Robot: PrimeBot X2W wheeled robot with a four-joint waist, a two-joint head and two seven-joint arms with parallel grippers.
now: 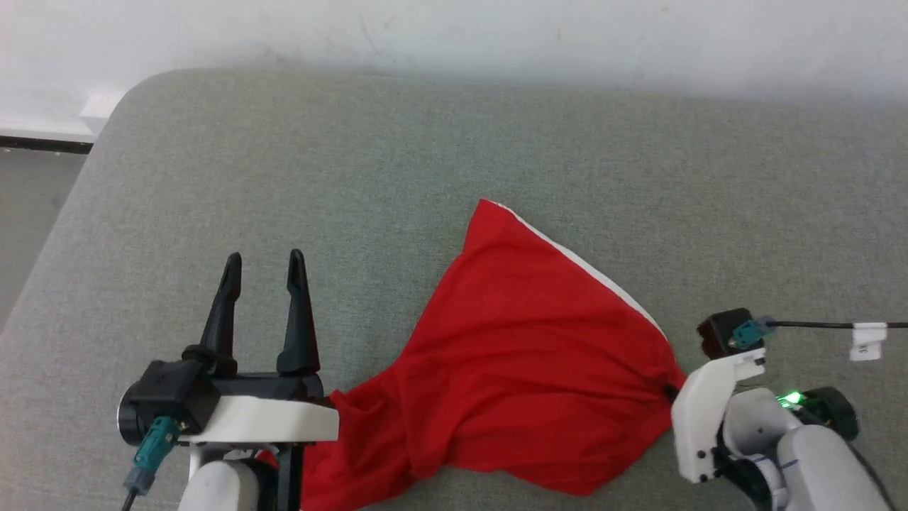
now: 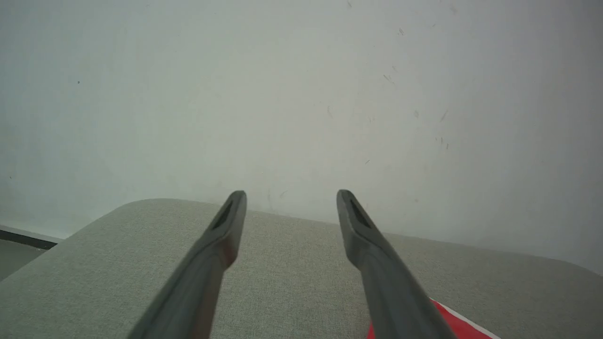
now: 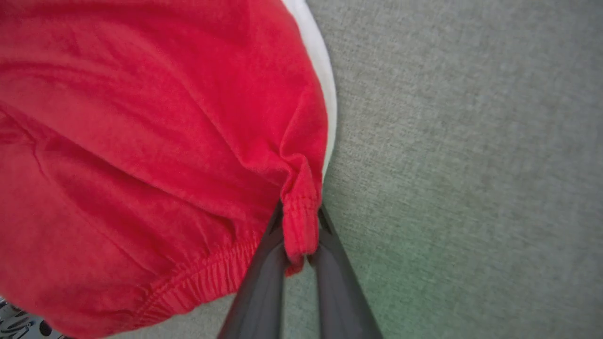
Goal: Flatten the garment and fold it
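Head view: a bright red garment (image 1: pixel 525 362) lies rumpled on the grey upholstered surface (image 1: pixel 425 156), spreading from the centre toward 6 o'clock, with a white band (image 1: pixel 589 266) along its 2 o'clock edge. At 4 o'clock the right gripper (image 3: pixel 300 221) is pinched tight on the garment's gathered elastic corner. At 8 o'clock the left gripper (image 1: pixel 264 259) hovers with its fingers spread, gripping nothing, red cloth trailing beneath its wrist. A pale wall (image 1: pixel 496 35) backs the surface at 12 o'clock. A dark baseboard (image 1: pixel 42 144) and floor (image 1: pixel 28 213) show at 9 o'clock.

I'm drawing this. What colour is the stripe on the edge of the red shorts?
White. The stripe edges the garment; the right wrist view shows it best.
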